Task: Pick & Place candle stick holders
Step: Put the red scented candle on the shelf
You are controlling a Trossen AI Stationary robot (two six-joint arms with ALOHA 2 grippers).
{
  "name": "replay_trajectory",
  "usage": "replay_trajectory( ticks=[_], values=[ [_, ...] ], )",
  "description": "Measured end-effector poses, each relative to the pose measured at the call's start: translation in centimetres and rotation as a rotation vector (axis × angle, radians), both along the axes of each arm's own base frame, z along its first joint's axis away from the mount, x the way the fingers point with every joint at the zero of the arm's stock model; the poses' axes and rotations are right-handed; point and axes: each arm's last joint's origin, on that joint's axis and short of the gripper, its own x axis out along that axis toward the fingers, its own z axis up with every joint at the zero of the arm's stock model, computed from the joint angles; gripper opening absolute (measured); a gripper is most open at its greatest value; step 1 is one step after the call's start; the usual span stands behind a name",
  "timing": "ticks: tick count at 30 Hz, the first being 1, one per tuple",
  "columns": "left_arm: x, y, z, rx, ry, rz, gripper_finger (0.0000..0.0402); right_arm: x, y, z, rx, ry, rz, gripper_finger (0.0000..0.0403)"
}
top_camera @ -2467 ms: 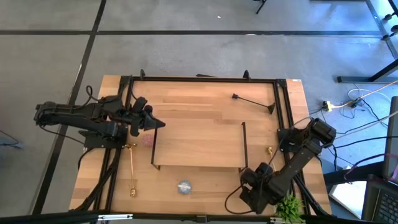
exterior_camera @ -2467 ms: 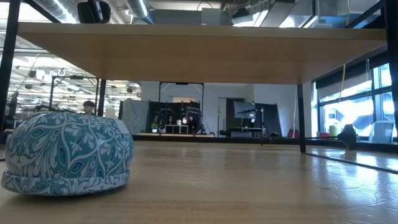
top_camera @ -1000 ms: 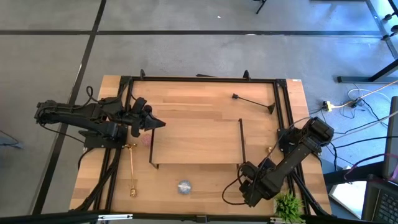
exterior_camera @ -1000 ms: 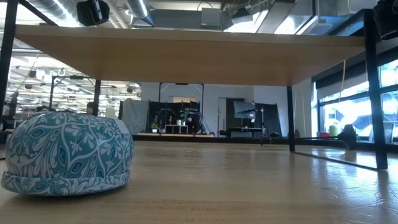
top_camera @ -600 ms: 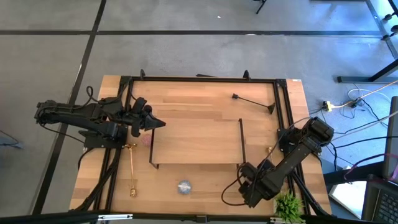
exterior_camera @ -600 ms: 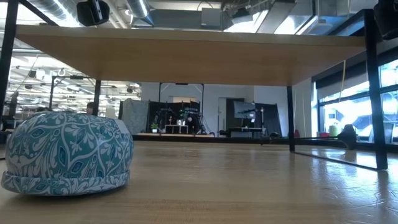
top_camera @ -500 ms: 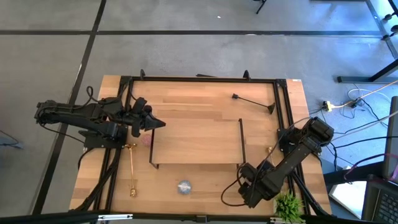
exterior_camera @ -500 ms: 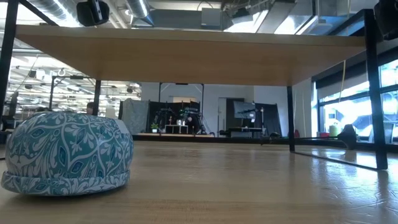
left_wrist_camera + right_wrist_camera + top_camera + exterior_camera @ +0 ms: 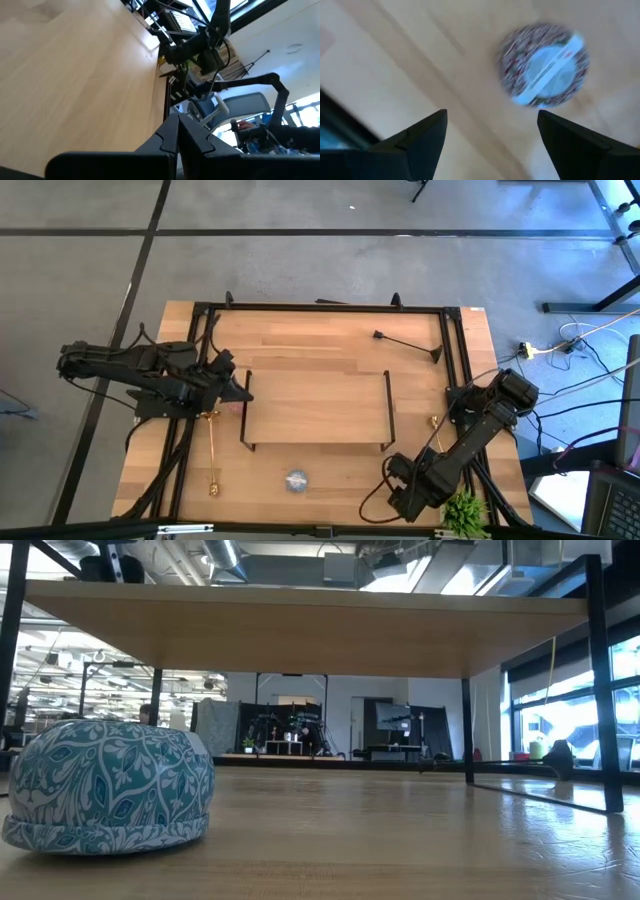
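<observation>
The right end effector (image 9: 490,135) hangs released over a small round holder (image 9: 544,65) with a multicoloured rim near the table's (image 9: 330,340) front edge, probably to grasp it; the left end effector (image 9: 243,385) is clenched, empty.

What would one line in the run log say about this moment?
left gripper: shut, empty, at the wooden board's left end | right gripper: open, over a small round holder | gold stick: lying on table
</observation>
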Motion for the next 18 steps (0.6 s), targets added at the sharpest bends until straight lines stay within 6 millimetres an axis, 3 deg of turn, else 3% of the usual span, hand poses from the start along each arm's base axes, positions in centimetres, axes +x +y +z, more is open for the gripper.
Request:
replay_trajectory(
  ticks=[14,18],
  values=[
    [0.2,0.1,0.2,0.009,-0.019,0.046,0.0003,0.4,1.2,0.2,0.21,0.031,0.156,0.0314],
    [0.3,-0.1,0.6,0.0,-0.068,0.081,0.0002,0.9,1.7,1.2,0.248,0.007,0.262,0.0314]
  ],
)
